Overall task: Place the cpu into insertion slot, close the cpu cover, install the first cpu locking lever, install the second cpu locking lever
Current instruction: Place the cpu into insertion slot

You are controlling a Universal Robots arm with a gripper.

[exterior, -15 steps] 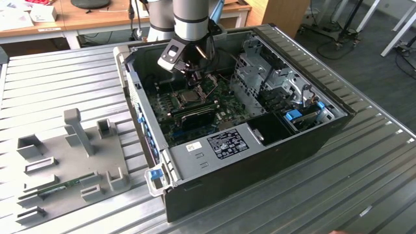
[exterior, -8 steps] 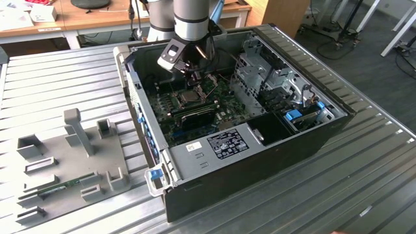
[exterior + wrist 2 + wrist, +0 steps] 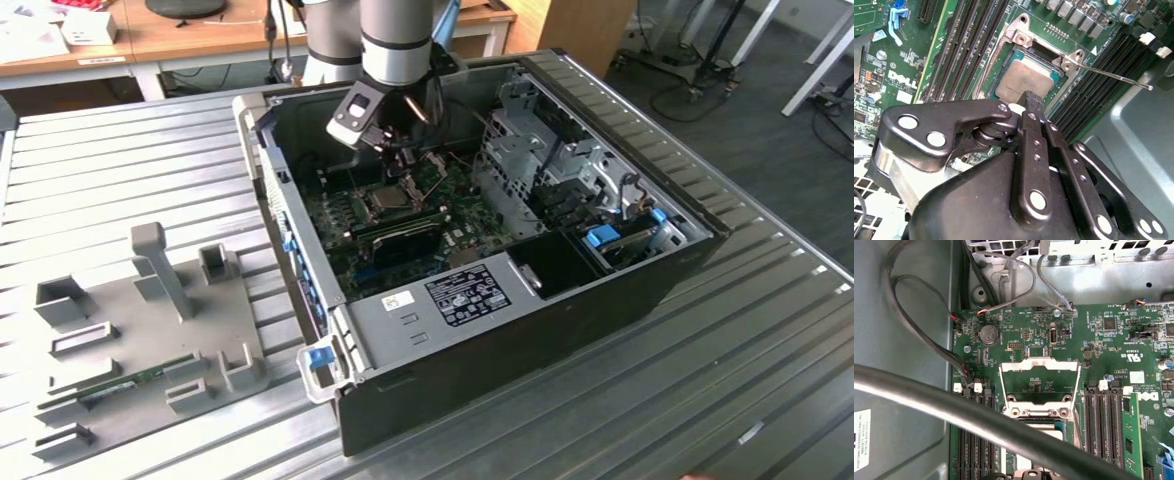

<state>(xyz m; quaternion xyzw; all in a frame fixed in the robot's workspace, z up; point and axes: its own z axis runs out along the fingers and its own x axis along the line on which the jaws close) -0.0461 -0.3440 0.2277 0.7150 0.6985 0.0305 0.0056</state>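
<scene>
Gripper (image 3: pixel 1030 102) with jaws drawn together and nothing seen between them, tip hanging just above the near edge of the cpu (image 3: pixel 1026 80), inside the open computer case (image 3: pixel 441 390) on the ribbed metal table (image 3: pixel 120 170)

Progress, big to small:
- motherboard (image 3: pixel 1104 340) exposed, socket near its middle
- cpu cover (image 3: pixel 1039 364) stands tipped up on its hinge, board visible through its window, so cover not closed
- cpu lies flat in the insertion slot, grey top up, looks seated; step one judged done
- one thin locking lever (image 3: pixel 1114 75) sticks out sideways from the socket corner over the memory slots, unlatched; second lever not clear enough to call

So roughly one step of four done; cover and both levers left

Writing: dark label (image 3: pixel 461 295) with a small white sticker (image 3: pixel 400 302) beside it on the inner metal panel, white sticker (image 3: pixel 861 437) on the case wall, white printed lettering and marks across the board; print noted, not transcribed
</scene>
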